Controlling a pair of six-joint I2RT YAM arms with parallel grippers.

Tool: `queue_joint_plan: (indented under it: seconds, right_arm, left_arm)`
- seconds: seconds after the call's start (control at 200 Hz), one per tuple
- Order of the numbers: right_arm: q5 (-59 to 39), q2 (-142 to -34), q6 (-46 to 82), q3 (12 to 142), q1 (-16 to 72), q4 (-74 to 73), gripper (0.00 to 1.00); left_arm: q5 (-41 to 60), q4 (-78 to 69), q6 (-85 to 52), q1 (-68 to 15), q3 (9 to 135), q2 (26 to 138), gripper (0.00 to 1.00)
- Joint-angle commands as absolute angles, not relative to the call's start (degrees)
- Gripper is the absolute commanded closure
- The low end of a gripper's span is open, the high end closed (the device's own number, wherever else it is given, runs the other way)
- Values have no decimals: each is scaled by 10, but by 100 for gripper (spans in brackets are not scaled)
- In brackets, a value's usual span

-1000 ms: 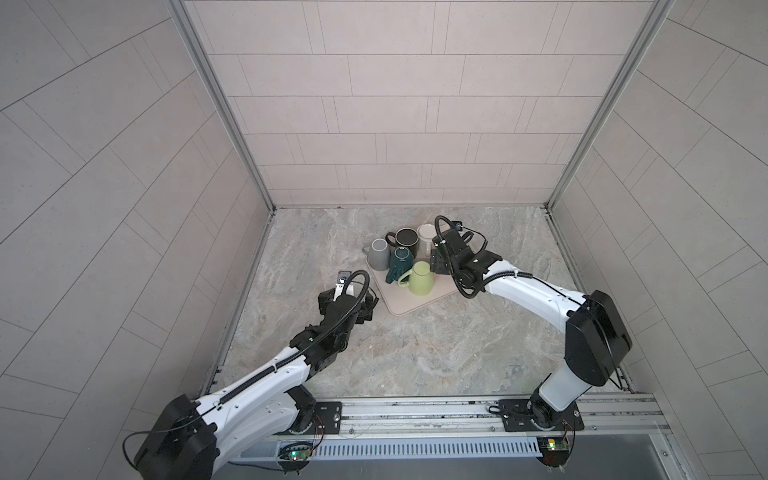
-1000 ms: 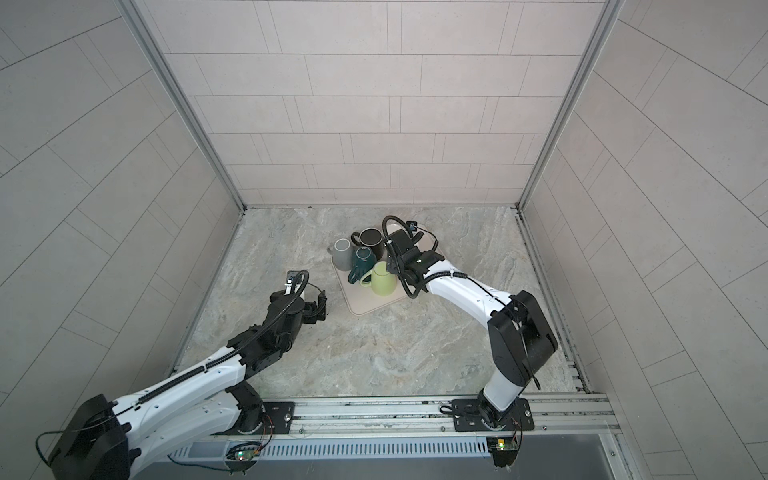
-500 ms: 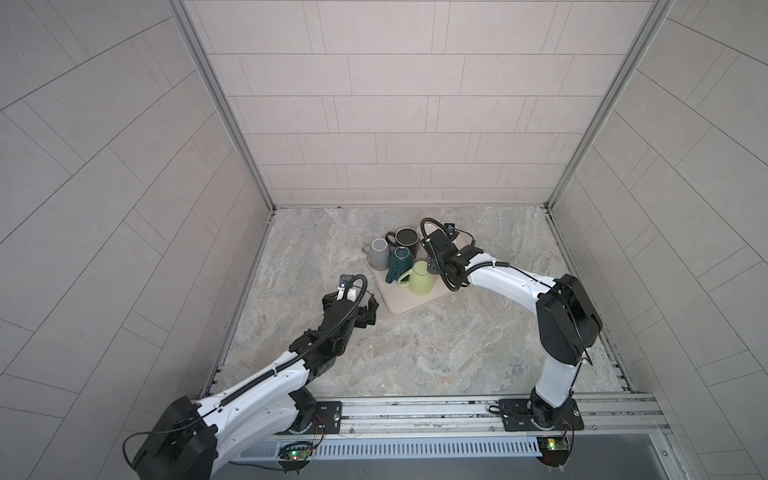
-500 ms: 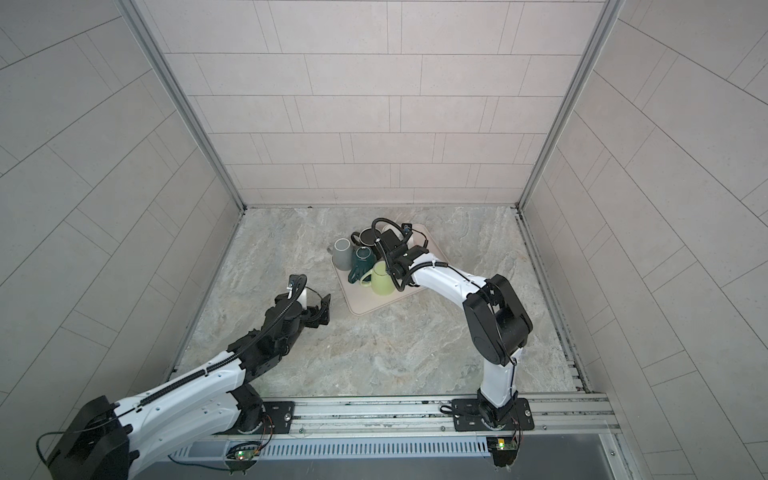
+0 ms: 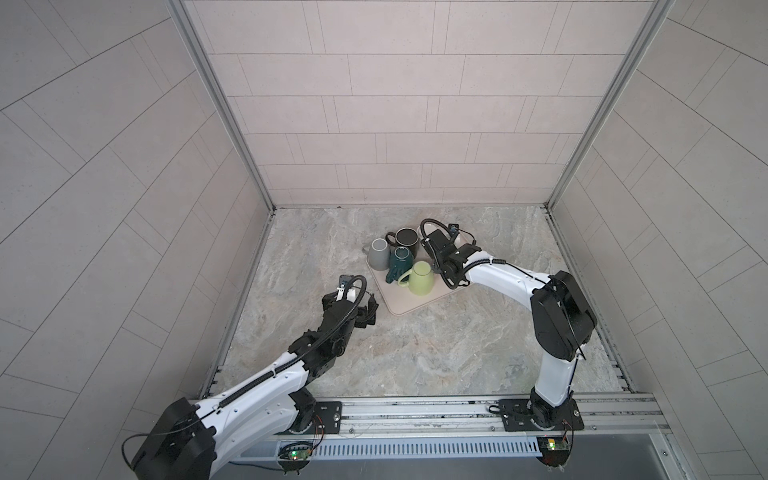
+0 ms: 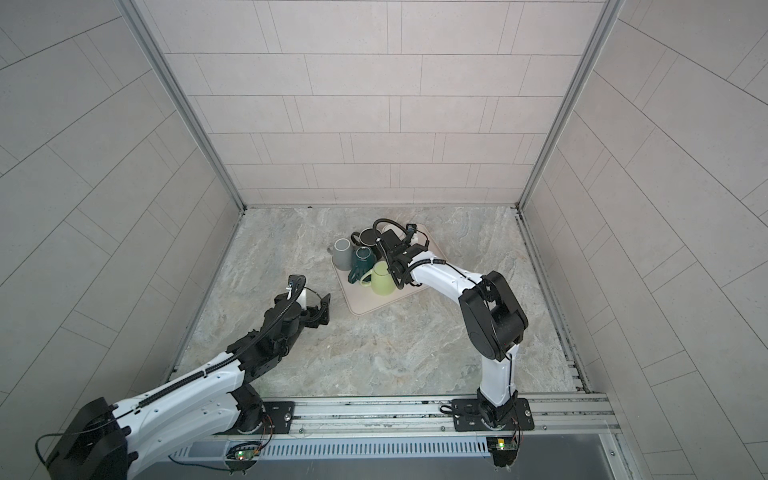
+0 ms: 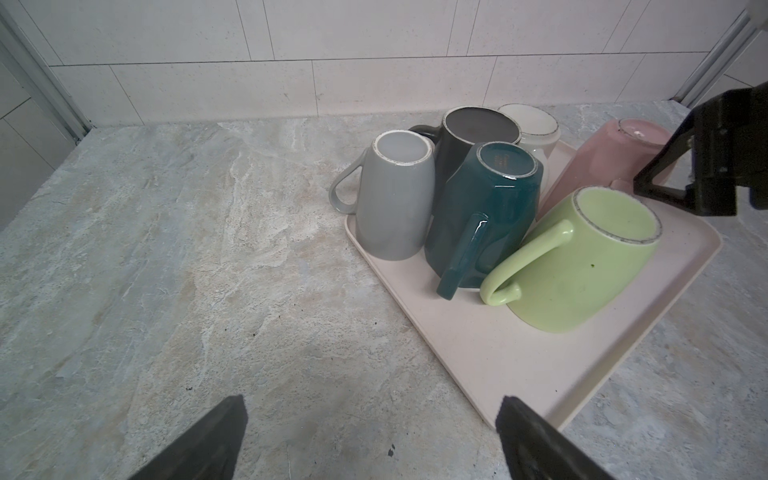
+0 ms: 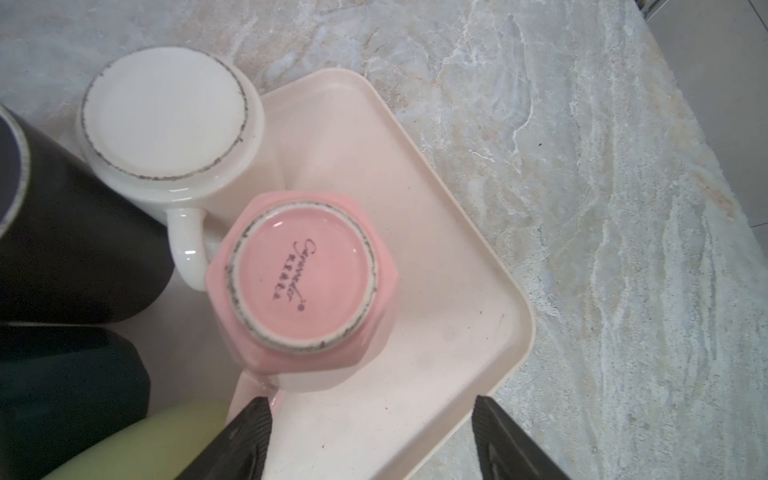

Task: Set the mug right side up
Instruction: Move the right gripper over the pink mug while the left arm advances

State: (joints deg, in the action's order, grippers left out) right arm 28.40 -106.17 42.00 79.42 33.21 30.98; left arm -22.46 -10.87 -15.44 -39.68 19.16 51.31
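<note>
Six mugs: you have every one base-up on the tray [image 7: 519, 353], bunched at its far and left sides.
Tray: pale pink, set askew on the tabletop [image 5: 415, 353], nearer the far edge than the near one.
Pink mug [image 8: 303, 286]: upside down, printed base facing up, on the tray's far right side; the near right corner of the tray beside it is bare.
White mug [image 8: 162, 112]: at the tray's far corner, handle reaching up against the pink mug.
Black mug [image 5: 406, 237]: far side, just beside the white one.
Grey mug [image 5: 379, 253]: at the tray's left edge, handle pointing off the tray.
Teal mug [image 5: 402, 262]: between grey and green, leaning, handle toward the near edge.
Green mug [image 5: 420, 278]: nearest you, leaning.
Right gripper [image 8: 370, 405]: above the pink mug, fingers spread apart, nothing between them, no contact.
Left gripper [image 7: 372, 405]: over bare tabletop just off the tray's near left edge, fingers spread fully, holding nothing.
</note>
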Motion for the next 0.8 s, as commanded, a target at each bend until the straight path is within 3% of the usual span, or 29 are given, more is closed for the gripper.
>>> queue_joint_plan:
  seconds: [0.0,0.235,0.505,0.796]
  right_arm:
    - [308,-1061,413,785,322,335,22]
    - [323,-1046,404,778,302,359,22]
    - [158,-1009,436,743,313,288,22]
    - [142,-1024,465,747,320,245,24]
  left_arm:
    - [-236,-112,-148,-400,189,505,0]
    - [-247,-112,-148,-403,185,500,0]
    - [-240,-119,-146,-404,190,523,0]
    - [-252,-120,-146,-407,185,517,0]
